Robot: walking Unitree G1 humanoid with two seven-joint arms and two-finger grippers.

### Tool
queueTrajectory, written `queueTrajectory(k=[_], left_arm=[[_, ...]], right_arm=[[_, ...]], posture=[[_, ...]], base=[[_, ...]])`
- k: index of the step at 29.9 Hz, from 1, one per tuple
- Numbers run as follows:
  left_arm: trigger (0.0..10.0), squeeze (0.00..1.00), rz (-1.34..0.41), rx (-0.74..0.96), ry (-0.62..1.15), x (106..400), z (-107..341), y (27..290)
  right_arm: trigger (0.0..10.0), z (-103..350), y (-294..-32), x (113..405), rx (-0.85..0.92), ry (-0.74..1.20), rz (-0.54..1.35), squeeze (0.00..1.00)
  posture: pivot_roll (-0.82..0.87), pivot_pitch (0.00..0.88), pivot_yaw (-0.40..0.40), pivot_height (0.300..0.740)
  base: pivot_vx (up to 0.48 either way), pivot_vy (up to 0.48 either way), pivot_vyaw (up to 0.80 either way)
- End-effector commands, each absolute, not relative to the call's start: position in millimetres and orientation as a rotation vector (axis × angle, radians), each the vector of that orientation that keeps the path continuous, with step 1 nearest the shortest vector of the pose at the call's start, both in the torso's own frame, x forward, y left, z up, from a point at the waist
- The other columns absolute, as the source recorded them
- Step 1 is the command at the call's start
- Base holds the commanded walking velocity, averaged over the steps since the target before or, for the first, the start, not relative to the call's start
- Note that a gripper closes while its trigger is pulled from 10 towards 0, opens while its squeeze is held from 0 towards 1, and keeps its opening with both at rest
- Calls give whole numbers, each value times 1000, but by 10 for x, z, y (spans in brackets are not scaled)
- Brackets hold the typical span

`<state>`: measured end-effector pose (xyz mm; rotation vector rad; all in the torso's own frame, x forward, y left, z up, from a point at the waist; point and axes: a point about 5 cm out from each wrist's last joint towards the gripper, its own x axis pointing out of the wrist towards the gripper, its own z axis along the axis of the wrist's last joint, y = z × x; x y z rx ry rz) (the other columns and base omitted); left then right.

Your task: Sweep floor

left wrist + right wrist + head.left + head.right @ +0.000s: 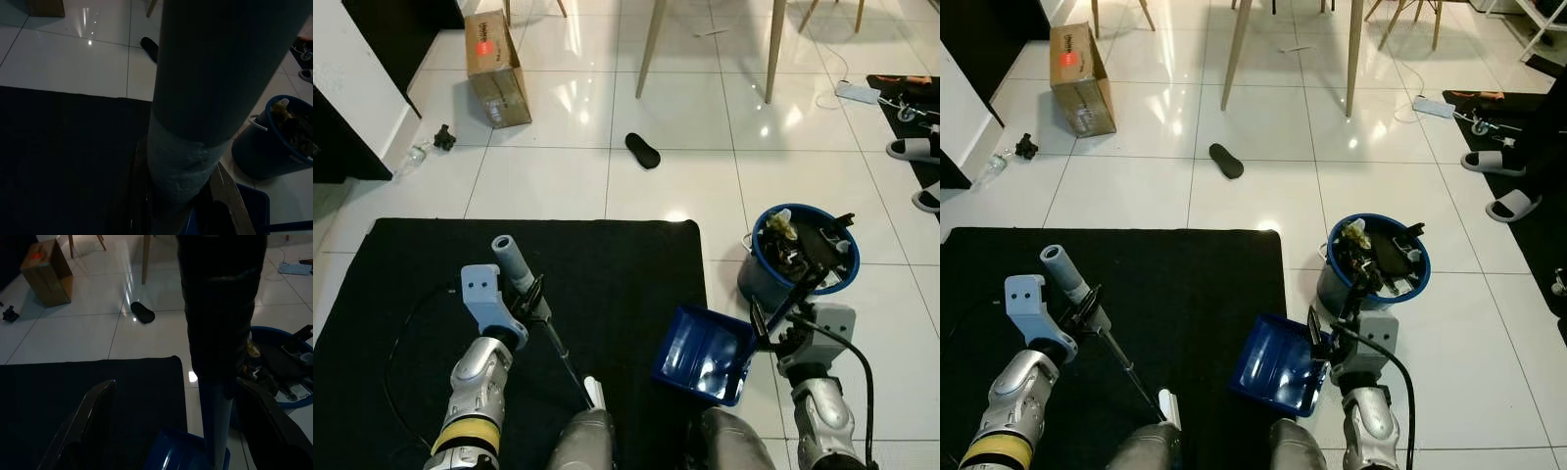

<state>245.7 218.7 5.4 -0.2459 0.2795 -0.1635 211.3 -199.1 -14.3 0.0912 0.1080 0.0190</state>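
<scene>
Step in hand: taking hold of the dustpan. Left claw [530, 294] grips the broom handle [514, 262], lower left. Right claw [766, 333] is open around the blue dustpan's handle, lower centre, beside the bucket [803, 250]. Next: lower broom to the floor [548, 181].

Glossy white tile floor [558, 186], with a black rug [607, 284] spread over the near part. Beside the rug's corner stands a blue bucket [766, 279] (crammed with rubbish). Farther out lie a cardboard box [495, 69], a dark shoe insole [643, 150], a power strip [858, 93] and pale slippers [913, 149].
</scene>
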Motion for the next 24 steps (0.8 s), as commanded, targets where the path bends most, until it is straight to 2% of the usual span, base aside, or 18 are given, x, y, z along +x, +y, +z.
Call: queueTrajectory(k=[1,9,17,21,24], left_arm=[[10000,0,-185,-337,360,2340,-111,2062],[10000,0,-195,-342,362,2346,-108,2045],[10000,0,-202,-346,364,2337,-108,2040],[10000,0,-201,-342,365,2340,-106,2044],[10000,0,-199,-336,366,2341,-106,2050]], right_arm=[[10000,-134,-1971,2080,96,89,33,0],[10000,-76,-1999,2052,120,48,34,0],[10000,-194,-1999,2006,147,158,23,0],[10000,-182,-2106,1992,64,163,-36,0],[10000,-55,-2177,2010,-157,82,-39,0]], posture=[[231,64,-33,740],[228,64,-34,740],[231,63,-38,740],[233,59,-39,740],[232,59,-38,740]], base=[[0,0,0],[0,0,0],[0,0,0],[0,0,0],[0,0,0]])
